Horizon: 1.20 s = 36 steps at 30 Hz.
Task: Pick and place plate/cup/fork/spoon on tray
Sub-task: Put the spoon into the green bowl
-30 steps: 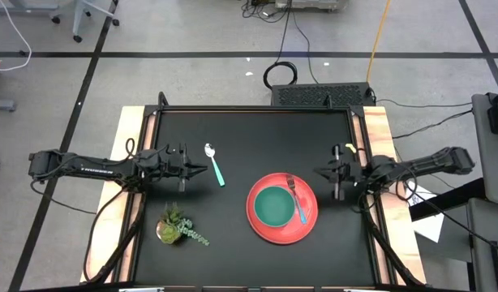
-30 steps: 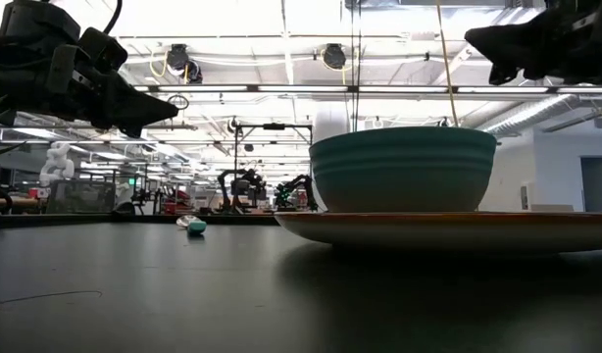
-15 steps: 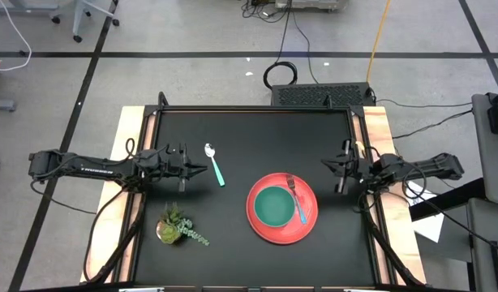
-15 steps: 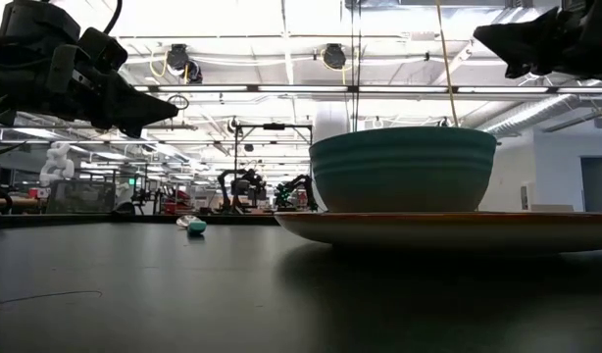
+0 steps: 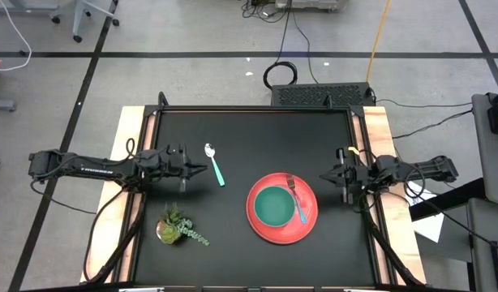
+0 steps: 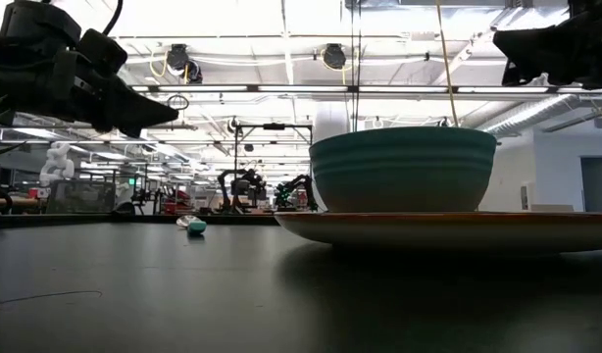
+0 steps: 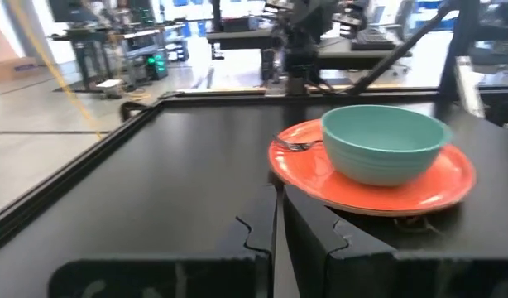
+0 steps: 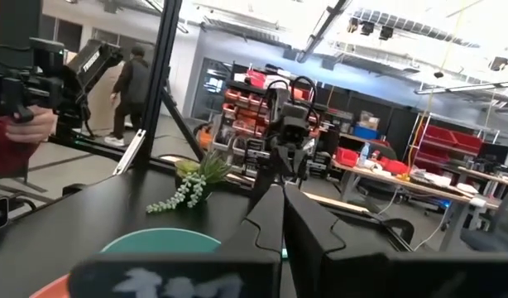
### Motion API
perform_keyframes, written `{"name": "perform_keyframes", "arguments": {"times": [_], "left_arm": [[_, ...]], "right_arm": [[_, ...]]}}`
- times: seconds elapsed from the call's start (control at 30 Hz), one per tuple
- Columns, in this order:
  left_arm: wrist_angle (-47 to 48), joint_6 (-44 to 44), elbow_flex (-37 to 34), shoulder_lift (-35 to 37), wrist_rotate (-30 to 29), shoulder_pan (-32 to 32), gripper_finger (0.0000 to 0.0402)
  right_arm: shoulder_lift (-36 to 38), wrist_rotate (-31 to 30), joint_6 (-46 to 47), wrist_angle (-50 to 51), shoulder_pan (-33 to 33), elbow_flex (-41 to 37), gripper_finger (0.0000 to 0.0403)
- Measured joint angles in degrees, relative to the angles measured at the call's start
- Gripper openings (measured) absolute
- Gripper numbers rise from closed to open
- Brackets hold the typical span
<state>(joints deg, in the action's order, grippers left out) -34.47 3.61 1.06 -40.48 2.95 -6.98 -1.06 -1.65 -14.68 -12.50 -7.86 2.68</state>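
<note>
On the tray [image 5: 283,229]: cup [image 5: 273,206] and fork [image 5: 298,198], already placed. Spoon [image 5: 214,165] lies on the desk [image 5: 249,130], well off the tray, just beside the left gripper [image 5: 202,169], fingers together. Right gripper [image 5: 325,175] parked beside the tray, fingers together.

Overhead, table-level, 2 wrist views — tray [image 5: 282,208] shared

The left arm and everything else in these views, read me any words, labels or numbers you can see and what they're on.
White lettering runs along the left arm in the high view: too small to read.
The cup, tray, fork and spoon: no markings visible.
Room signs behind the table in the low and right wrist views: too blurred to read.
</note>
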Motion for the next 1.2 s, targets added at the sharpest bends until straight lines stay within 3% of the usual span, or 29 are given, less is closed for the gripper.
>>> {"name": "perform_keyframes", "arguments": {"times": [0.17,0.33,0.6,0.83,1.2], "left_arm": [[2.85,-4.12,2.62,0.01,-3.86,-0.13,0.0031],[21.50,-4.71,13.71,-0.07,-3.31,-0.13,0.0031],[41.74,-7.15,29.14,-1.99,-8.87,-1.09,0.0031],[56.47,-16.19,39.81,-10.92,-6.75,-8.14,0.0030],[66.60,2.11,54.29,-32.13,0.73,-15.10,0.0030]], "right_arm": [[0.00,0.00,0.47,0.89,0.00,0.00,0.0000],[0.00,-0.01,1.60,1.30,0.00,0.00,0.0000],[-0.11,-0.02,3.93,1.73,0.00,0.00,0.0000],[-0.15,-0.04,4.36,1.72,0.00,0.00,0.0000],[-0.15,-0.04,5.25,1.68,0.02,0.00,0.0000]]}}
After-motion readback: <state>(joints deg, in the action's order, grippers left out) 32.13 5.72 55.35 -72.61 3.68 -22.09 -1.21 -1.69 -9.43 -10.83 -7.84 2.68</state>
